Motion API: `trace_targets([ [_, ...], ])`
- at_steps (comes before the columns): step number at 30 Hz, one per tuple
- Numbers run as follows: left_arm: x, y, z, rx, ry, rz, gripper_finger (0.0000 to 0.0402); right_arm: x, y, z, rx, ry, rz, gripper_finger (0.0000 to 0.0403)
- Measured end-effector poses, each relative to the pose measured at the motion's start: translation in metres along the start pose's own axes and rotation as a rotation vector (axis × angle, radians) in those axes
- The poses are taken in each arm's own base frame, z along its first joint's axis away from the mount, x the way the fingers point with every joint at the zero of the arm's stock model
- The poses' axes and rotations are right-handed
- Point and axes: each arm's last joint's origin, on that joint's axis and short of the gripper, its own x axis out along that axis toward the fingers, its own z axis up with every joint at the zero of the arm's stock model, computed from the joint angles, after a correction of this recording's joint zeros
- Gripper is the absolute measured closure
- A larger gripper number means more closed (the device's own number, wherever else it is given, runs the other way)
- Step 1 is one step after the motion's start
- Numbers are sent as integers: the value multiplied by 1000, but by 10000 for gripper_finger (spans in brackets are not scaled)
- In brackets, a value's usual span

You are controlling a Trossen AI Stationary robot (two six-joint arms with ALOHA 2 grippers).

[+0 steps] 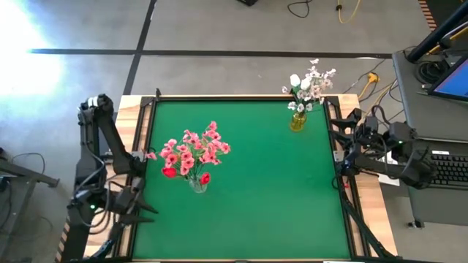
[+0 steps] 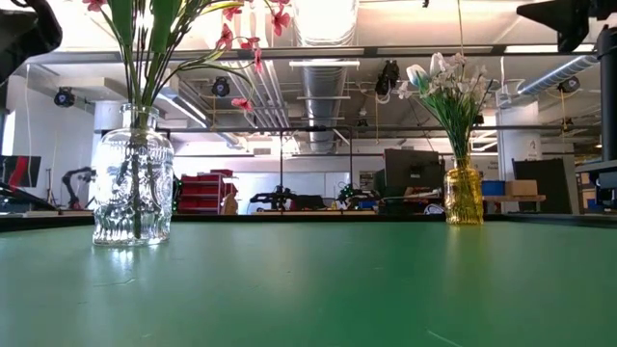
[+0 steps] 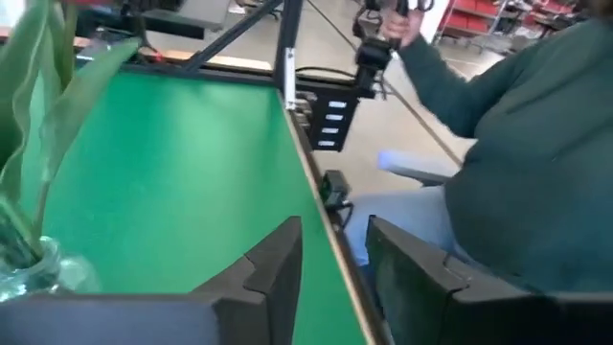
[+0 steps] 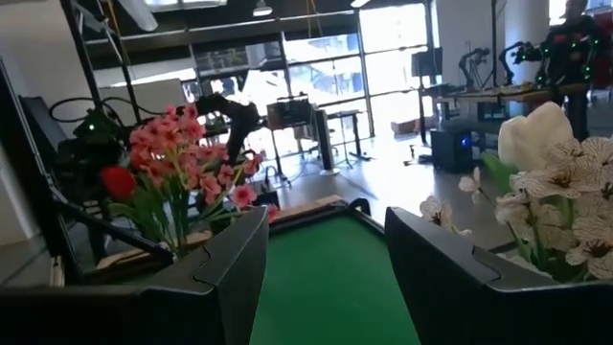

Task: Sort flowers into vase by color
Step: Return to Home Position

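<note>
The pink and red flowers (image 1: 191,155) stand bunched in the clear glass vase (image 2: 133,188), left of centre on the green table (image 1: 256,190) in the high view. The red ones look like tulips, though that's hard to judge from above. The white flowers (image 1: 311,82) fill the yellow vase (image 1: 297,120) near the table's upper right corner. The left gripper (image 3: 335,278) hangs at the lower left edge, fingers parted around nothing. The right gripper (image 4: 326,278) sits off the right edge, spread wider and empty. A person (image 3: 536,172) shows just beyond the table in the left wrist view.
</note>
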Motion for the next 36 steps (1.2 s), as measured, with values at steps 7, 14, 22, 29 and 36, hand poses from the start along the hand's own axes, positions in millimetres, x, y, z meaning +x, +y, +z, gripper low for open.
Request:
trace_targets([
  [7, 13, 24, -34, -4, -48, -10, 377, 0, 0, -1, -20, -1, 1, 199],
  [14, 22, 65, -55, -62, -123, 3, 399, 2, -1, -6, -23, 16, -2, 199],
  [22, 34, 104, -65, -34, -178, -43, 401, 7, -2, -15, -19, 43, -6, 199],
  [29, 40, 130, -80, -39, -165, -4, 401, 8, -2, -13, -29, 4, 0, 199],
  [36, 36, 138, -83, 21, -220, 15, 402, 16, 0, -15, -56, -107, 80, 199],
])
